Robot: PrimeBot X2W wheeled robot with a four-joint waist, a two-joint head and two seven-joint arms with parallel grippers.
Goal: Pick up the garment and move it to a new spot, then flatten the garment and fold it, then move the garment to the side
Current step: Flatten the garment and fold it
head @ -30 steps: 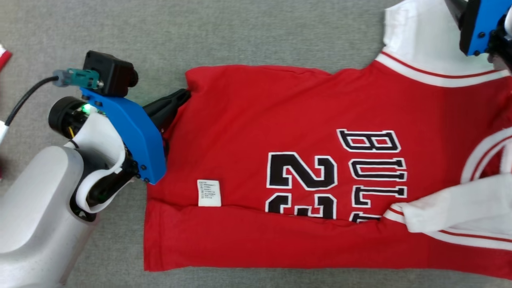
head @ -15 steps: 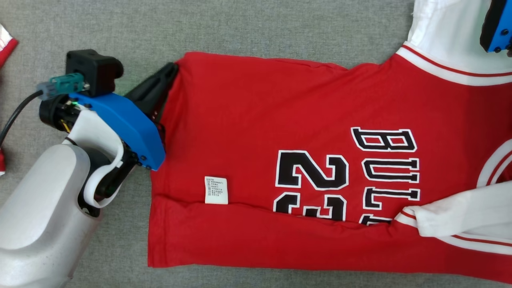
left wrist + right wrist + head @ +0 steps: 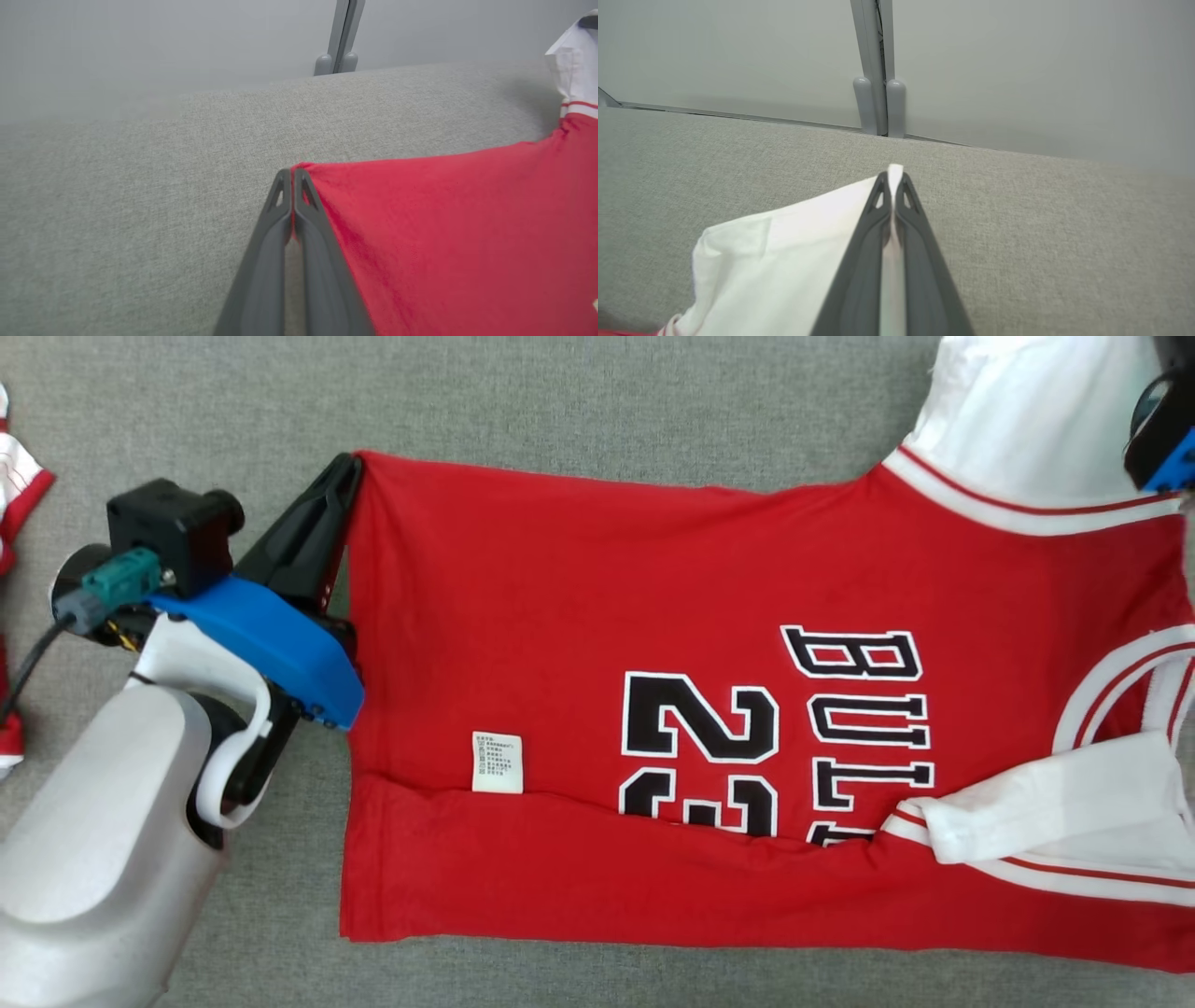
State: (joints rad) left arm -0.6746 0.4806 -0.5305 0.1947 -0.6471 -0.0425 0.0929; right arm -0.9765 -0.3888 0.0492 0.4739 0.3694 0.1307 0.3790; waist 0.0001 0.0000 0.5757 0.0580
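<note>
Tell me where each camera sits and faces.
Head view: on the head, looking down on the jersey; left gripper and forearm lower left.
Left wrist view: along that gripper's shut fingers pinching the jersey's corner, toward the wall.
Right wrist view: along the right gripper, shut on the sleeve, toward the wall.
Shared: the same grey post, both wrist views.

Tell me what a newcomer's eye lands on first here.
The red jersey with black number and lettering sprawls across the grey fabric surface. The left gripper pinches its red hem corner at the left; the right gripper pinches its white sleeve at the far right.
</note>
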